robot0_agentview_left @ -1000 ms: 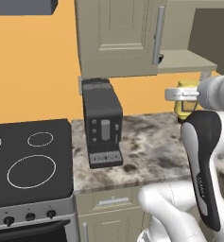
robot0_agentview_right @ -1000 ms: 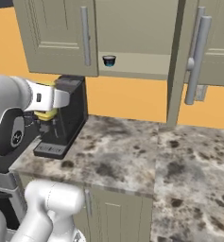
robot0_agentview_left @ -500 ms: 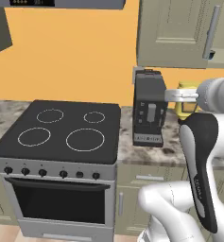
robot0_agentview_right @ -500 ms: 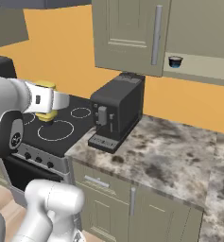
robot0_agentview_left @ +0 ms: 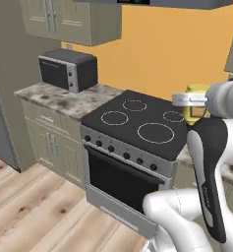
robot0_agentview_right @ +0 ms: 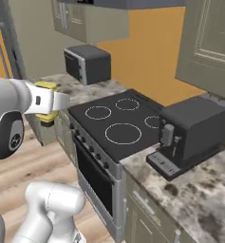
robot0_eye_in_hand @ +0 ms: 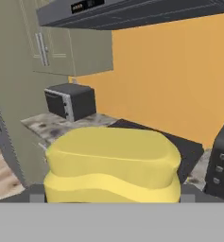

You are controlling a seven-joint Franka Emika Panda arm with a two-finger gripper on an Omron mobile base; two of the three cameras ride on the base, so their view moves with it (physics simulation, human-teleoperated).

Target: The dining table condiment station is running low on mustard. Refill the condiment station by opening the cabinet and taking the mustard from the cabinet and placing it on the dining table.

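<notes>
Yellow mustard (robot0_eye_in_hand: 112, 163) sits close before the hand camera, at 6 o'clock in that view, between the two grey finger mounts of the gripper (robot0_eye_in_hand: 112, 196). The finger tips themselves are hidden, so contact cannot be confirmed directly; the bottle appears clamped, carried in the air clear of any surface. From the left base camera, the mustard (robot0_agentview_left: 196, 106) shows at 3 o'clock beside the white wrist; from the right base camera, the mustard (robot0_agentview_right: 47, 102) shows at 9 o'clock. Beyond stands a black stove (robot0_agentview_left: 137, 123) with four ring burners. A dark coffee machine (robot0_agentview_right: 194, 135) rests on the marble counter (robot0_agentview_right: 199, 190) at 3 o'clock. Farthest, a black microwave (robot0_agentview_left: 68, 70) sits beneath grey-beige wall cabinets (robot0_agentview_left: 71, 19).
</notes>
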